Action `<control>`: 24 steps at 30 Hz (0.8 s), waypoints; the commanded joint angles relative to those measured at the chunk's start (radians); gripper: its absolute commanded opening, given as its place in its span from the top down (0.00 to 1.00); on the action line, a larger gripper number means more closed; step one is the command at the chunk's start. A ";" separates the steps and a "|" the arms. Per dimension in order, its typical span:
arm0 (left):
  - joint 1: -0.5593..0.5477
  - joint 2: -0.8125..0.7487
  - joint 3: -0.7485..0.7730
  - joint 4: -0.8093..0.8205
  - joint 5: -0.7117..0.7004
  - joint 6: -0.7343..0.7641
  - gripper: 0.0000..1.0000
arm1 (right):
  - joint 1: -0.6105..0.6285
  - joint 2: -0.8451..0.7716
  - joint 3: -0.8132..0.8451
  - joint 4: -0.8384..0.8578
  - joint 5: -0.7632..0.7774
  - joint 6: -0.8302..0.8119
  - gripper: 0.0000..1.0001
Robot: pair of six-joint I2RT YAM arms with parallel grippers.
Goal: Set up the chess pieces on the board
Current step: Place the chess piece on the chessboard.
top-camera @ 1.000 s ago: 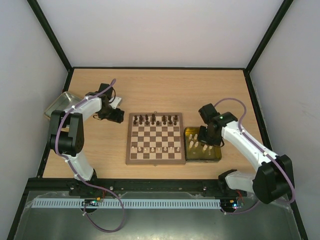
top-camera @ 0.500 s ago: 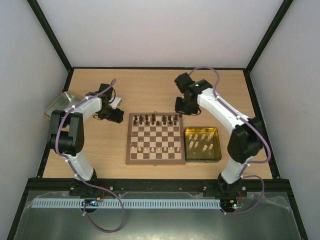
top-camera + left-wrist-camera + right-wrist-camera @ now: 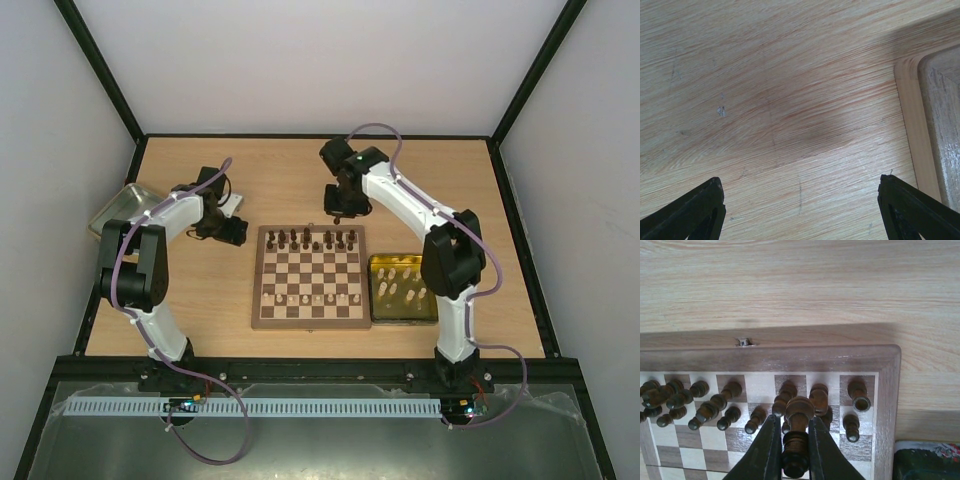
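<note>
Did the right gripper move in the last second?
Yes. The right gripper went leftward from above the tray to the far edge of the board.

A pale wooden table (image 3: pixel 300 175) fills the middle of the overhead view, its grain running side to side. A plain white back wall (image 3: pixel 320 60) stands at 12 o'clock, with one white side wall (image 3: pixel 40 220) at 9 o'clock and another (image 3: pixel 590 200) at 3 o'clock. Black frame bars (image 3: pixel 104 72) slant in from 11 and 1 o'clock. A grey metal ledge (image 3: pixel 330 450) lies at 6 o'clock. The light is soft and even, and a faint shadow crosses the wood in the left wrist view.
</note>
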 commanded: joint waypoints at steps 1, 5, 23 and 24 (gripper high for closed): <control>0.001 0.017 0.006 -0.009 0.002 0.005 0.16 | 0.020 0.049 0.091 -0.047 0.015 -0.021 0.98; 0.001 0.018 0.008 -0.010 0.003 0.006 0.16 | 0.049 0.097 0.174 -0.076 0.032 -0.026 0.98; 0.006 0.012 0.007 -0.011 0.010 0.005 0.16 | 0.103 0.215 0.231 -0.109 0.027 -0.035 0.98; 0.006 0.013 0.006 -0.011 0.010 0.005 0.16 | 0.103 0.218 0.231 -0.112 0.027 -0.036 0.98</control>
